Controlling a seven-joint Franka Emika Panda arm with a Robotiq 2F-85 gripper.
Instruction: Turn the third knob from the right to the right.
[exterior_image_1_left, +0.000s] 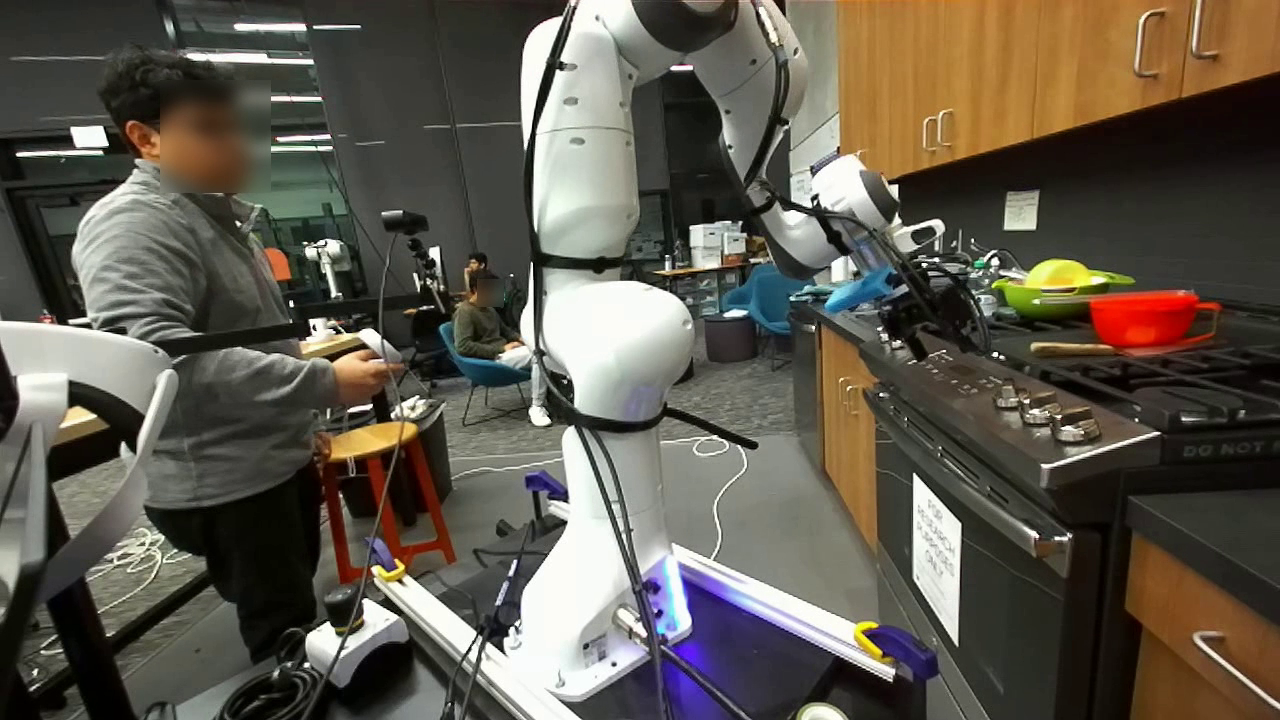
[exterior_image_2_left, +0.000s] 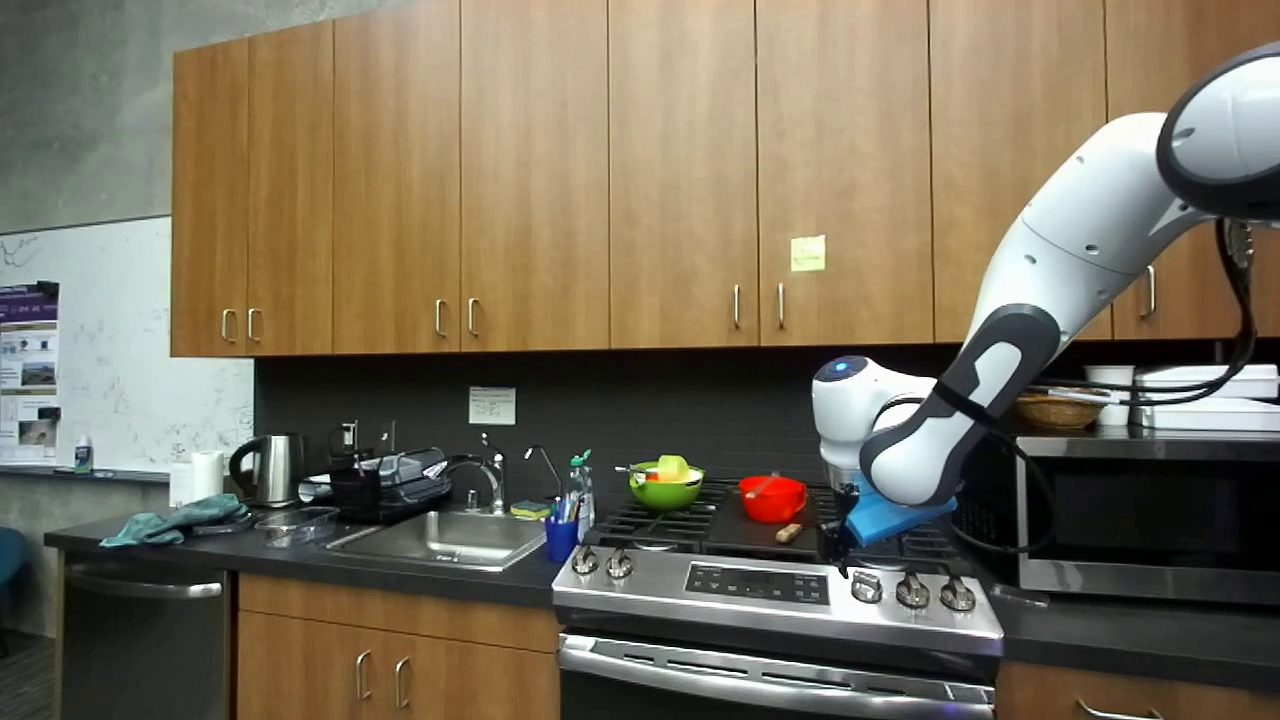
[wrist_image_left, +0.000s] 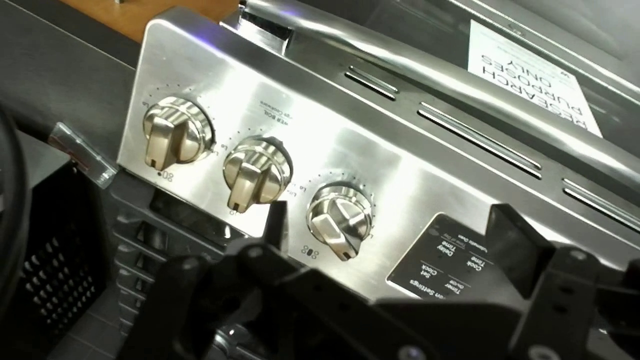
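Stainless steel faces the control panel of the stove; in an exterior view I count three knobs at its right end. The third knob from the right sits just beside the dark display. In the wrist view, its grip stands at a different angle from those of the two neighbouring knobs, which run roughly parallel. My tool is released: its fingers stand wide apart, and that third knob appears between them, nearer the one by the middle knob. I cannot tell whether either touches it.

In an exterior view the arm reaches down over the panel, a blue cover at its wrist. On the stove top I note a red pot and a green bowl, with a yellow item showing above the bowl's rim. The dark worktop carries a microwave just beside the stove. A person in a grey pullover stands near the arm, holding a white device.
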